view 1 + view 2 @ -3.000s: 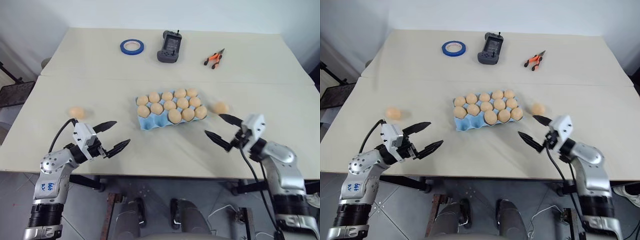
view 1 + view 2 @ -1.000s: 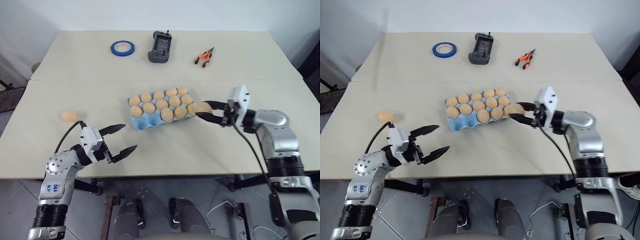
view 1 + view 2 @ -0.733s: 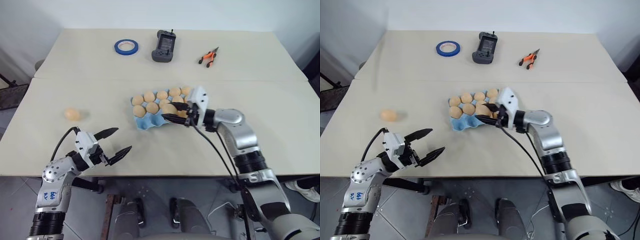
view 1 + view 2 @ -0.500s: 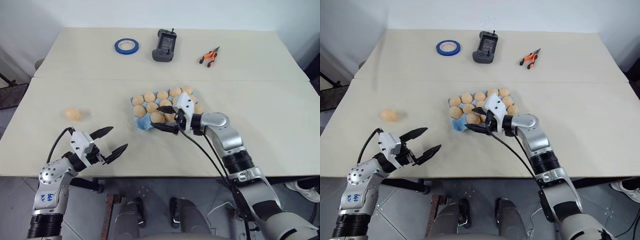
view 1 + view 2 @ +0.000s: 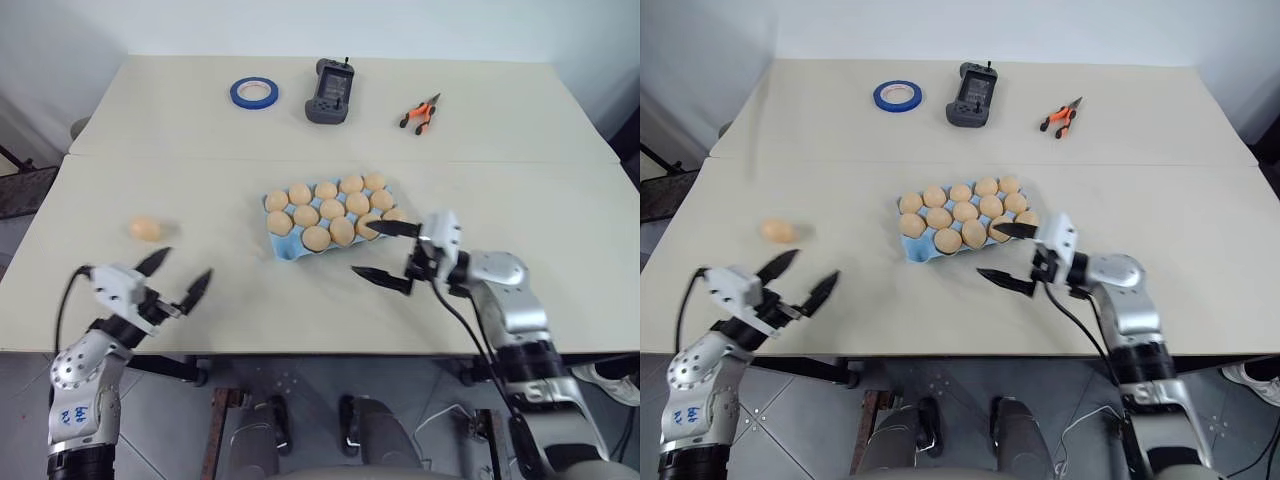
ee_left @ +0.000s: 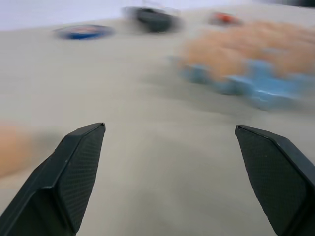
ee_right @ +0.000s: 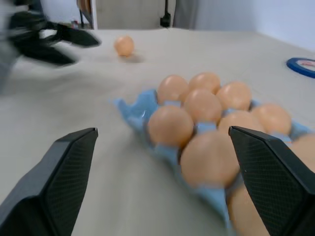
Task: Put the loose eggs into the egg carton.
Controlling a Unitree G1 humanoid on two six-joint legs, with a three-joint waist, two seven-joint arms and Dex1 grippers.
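Fourteen eggs [image 5: 317,238] sit in one egg carton [image 5: 287,250], one loose egg [image 5: 145,228] lies apart, plus one tape roll [image 5: 254,93], one controller [image 5: 329,91] and one pair of pliers [image 5: 420,111].

We see the egg carton [image 5: 283,247], a light blue moulded pulp tray, lidless, lying flat near the table's middle, turned slightly askew. Its cups hold pale tan-orange eggs [image 5: 330,211] in three rows; we count about fourteen, seated upright and touching their neighbours. The cup at the near left corner looks empty. One loose egg [image 5: 145,228] lies on its side on the bare tabletop, well apart to the carton's left.
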